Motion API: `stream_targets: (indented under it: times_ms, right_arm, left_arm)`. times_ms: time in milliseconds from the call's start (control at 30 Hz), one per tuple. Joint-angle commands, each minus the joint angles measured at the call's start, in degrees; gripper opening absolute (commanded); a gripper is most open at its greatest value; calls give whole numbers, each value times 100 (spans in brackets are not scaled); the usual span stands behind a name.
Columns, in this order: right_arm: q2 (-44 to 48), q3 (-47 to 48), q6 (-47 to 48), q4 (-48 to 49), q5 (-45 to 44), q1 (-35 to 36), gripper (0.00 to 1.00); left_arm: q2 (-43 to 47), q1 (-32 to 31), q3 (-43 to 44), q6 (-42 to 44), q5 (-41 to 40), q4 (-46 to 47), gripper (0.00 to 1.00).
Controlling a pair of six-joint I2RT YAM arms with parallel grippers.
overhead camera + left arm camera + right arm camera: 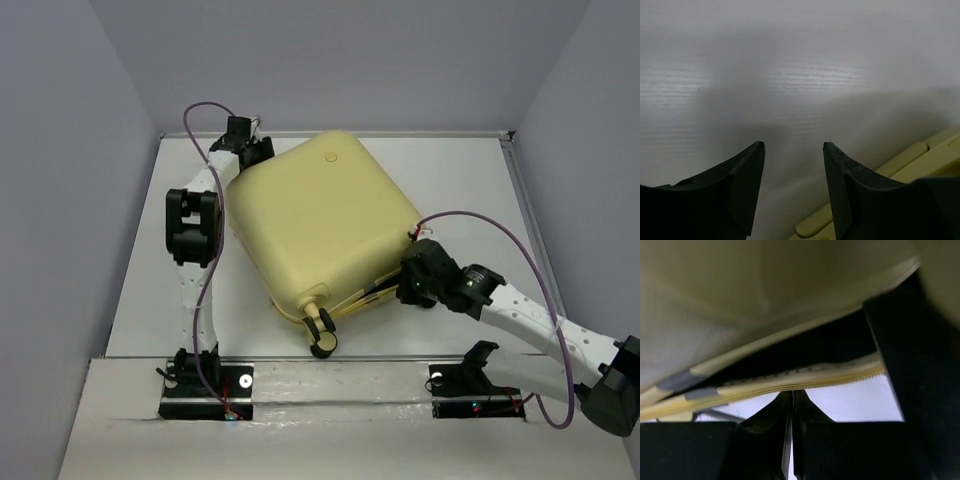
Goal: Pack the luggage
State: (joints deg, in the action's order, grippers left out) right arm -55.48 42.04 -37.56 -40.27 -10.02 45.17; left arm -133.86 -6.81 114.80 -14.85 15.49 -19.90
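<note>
Looking at the luggage [320, 225] parked about the middle of the table [470, 190], shell side up and turned diamond-wise, corners aimed roughly at 12, 3, 6 and 9 o'clock. Seems mostly shut but not fully. Peeking in from the right wrist shows a gap along the seam, with black lining [805, 347] inside and a pale zipper [830, 371] strip along the lower lip. Spotted a pair of wheels [322, 335] poking off the 6 o'clock corner, toward the arm bases. Also a little round badge [331, 157] up near the 12 o'clock corner. Found the left gripper [252, 145] tucked in at about 10 o'clock of the luggage, over by the far-left corner of the table. Released, with nothing between the spread fingers [747, 175], just bare white table underneath and a sliver of yellow luggage at 4 o'clock in that wrist view. Can't say for sure whether touching the shell or only just beside it. Over at 4 o'clock of the luggage, got the right gripper [390, 285] nosed up to the seam edge. Clenched tight, tips pressed together just under the zipper lip. No telling whether anything thin is pinched in there. Purple cable [520, 250] looping over the right arm.
</note>
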Motion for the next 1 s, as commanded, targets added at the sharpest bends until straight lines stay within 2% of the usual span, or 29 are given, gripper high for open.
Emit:
stream_targets:
  times_ms: [0,133,233,267,333,367,400,567,633,667,767,800,900,933,967]
  right_arm:
    - [-461,129,196,1222,-773,-271,9]
    - [-1067,286,635,2188,-721,-666,7]
    - [-1376,418,995,3128,-134,-1088,7]
    - [-1630,488,1144,3566,338,-1211,7]
    - [-1991,751,1251,3798,745,-1535,7]
    - [-2863,1623,1521,3955,1643,-1659,7]
    - [-2871,1632,1524,3957,1652,-1660,7]
    - [-4083,3361,1586,3931,2890,-1721,7]
    - [-4645,3862,1419,3835,3233,-1783,10]
    - [-4838,4473,1392,3721,3504,-1783,12]
    - [-5594,5469,1506,2992,3577,-1836,27]
    - [-5744,6064,1541,2807,3595,-1836,41]
    - [-6088,6884,1673,2121,3314,-1942,62]
    - [-6088,7009,1699,1894,3270,-2029,74]
    - [-6019,7089,1760,1796,3131,-2143,79]
  left_arm:
    - [1019,13,-932,-61,86,504,60]
    - [1616,13,-1845,-237,42,732,59]
    - [2179,4,-2610,-273,-72,707,59]
    - [2328,13,-3021,-273,-89,681,59]
    - [2888,4,-3445,-255,-116,637,58]
    - [3771,-22,-4369,-194,-159,602,58]
    - [3780,-22,-4379,-150,-195,601,58]
    - [5314,-66,-5880,-97,-143,557,58]
    - [5659,-93,-6371,-176,-64,558,58]
    - [6026,-110,-6531,-219,-11,557,58]
    - [6791,-224,-7128,-474,95,619,59]
    - [7003,-294,-7260,-562,112,662,59]
    - [7759,-400,-7674,-913,95,716,59]
    - [7909,-435,-7736,-993,95,768,59]
    - [8172,-505,-7832,-1193,86,786,59]
